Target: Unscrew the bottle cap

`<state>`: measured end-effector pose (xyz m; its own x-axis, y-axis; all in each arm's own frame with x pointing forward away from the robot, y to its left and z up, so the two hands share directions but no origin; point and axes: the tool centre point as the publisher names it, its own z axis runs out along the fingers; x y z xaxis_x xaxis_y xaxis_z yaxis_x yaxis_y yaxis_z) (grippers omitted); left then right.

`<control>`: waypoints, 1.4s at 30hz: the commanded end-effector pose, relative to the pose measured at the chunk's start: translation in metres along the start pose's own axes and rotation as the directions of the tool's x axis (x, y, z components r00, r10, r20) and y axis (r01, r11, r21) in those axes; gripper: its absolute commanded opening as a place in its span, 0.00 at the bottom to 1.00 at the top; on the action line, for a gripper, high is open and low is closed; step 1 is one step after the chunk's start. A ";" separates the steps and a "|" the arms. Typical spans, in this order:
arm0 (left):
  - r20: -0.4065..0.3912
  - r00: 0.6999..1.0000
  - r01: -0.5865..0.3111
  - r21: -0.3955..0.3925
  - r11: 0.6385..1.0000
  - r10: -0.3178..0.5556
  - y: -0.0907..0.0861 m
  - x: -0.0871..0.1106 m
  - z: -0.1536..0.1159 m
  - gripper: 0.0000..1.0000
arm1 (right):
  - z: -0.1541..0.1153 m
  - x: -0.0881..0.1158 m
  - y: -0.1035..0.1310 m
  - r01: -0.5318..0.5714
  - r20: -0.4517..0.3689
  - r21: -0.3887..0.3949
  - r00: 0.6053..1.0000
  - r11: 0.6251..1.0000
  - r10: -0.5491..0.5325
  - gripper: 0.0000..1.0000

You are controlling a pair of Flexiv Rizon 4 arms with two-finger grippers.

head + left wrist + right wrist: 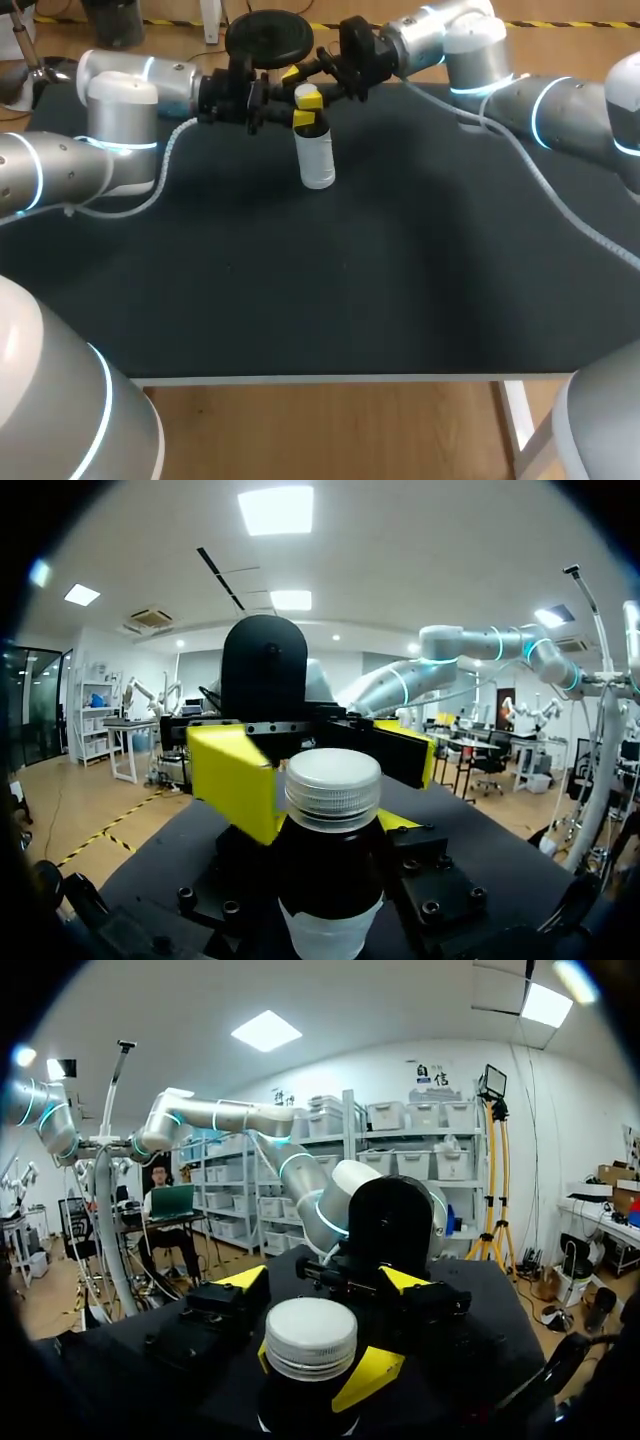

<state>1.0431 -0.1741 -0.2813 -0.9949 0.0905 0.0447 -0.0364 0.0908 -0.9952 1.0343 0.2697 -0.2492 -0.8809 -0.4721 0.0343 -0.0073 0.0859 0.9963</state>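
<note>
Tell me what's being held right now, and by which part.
The left gripper holds the bottle by its dark neck, just under the cap. The right gripper looks open around the cap, gripping nothing.

The table [420, 290] has a dark matte top, a pale front edge and a white leg [517, 412]. Under and behind the table lies a light wooden floor [330, 430], with yellow-and-black tape [175, 21] past its far edge. Above the table glow square ceiling lights [275, 508]. Beyond it, what seem to be shelves [400, 1150] of bins line a white wall [560, 1110].
</note>
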 end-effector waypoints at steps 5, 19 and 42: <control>-0.002 1.000 0.001 -0.002 1.000 -0.001 0.000 -0.001 0.000 0.00 | -0.016 -0.012 -0.004 -0.007 -0.548 -0.001 0.837 1.000 0.005 1.00; -0.002 1.000 0.001 -0.002 1.000 -0.001 0.000 -0.001 0.000 0.00 | -0.045 0.010 0.007 -0.037 0.047 0.000 0.998 0.999 0.037 1.00; -0.002 1.000 0.001 -0.002 1.000 -0.001 0.000 -0.001 0.000 0.00 | -0.047 0.014 0.015 -0.077 0.603 0.101 0.798 0.992 0.000 1.00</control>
<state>1.0434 -0.1742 -0.2813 -0.9949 0.0905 0.0449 -0.0367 0.0911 -0.9952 1.0635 0.2281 -0.2407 -0.9204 -0.3824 0.0817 0.0189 0.1652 0.9861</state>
